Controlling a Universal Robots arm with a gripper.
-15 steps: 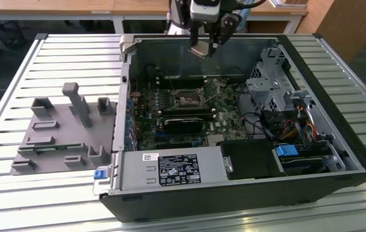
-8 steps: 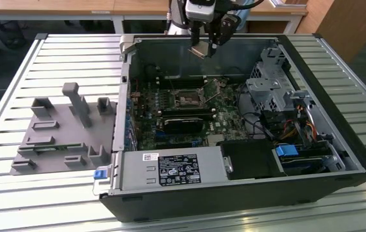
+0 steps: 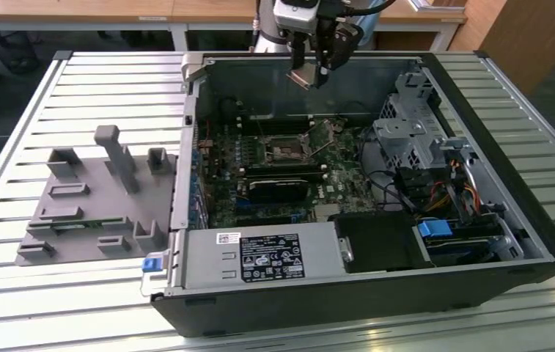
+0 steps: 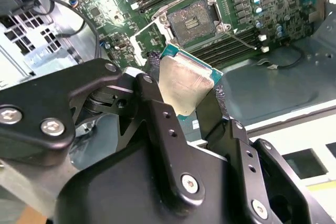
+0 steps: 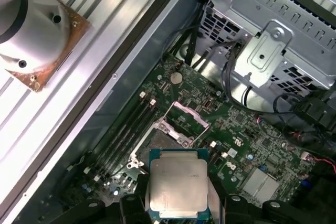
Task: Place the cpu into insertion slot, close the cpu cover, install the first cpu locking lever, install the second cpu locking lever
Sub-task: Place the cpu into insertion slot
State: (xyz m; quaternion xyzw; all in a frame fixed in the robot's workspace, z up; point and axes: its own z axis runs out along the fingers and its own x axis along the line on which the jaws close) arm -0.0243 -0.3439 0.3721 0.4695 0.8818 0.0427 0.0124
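The cpu [image 5: 177,184] is up in the air, not in the slot yet. The gripper [image 5: 178,196] pinches it by two side edges, with the shiny top facing both wrist cameras. The slot [image 5: 157,141] lies below the cpu, down on the green board [image 5: 247,145] inside the case [image 3: 355,312]. In the exterior view the cpu hangs high by the case's far wall, and the slot sits lower and a bit nearer that camera. The two are well apart. The slot looks bare, with its dark middle showing. The cover [image 5: 187,116] is tipped up at the slot's edge, so the way down looks open.
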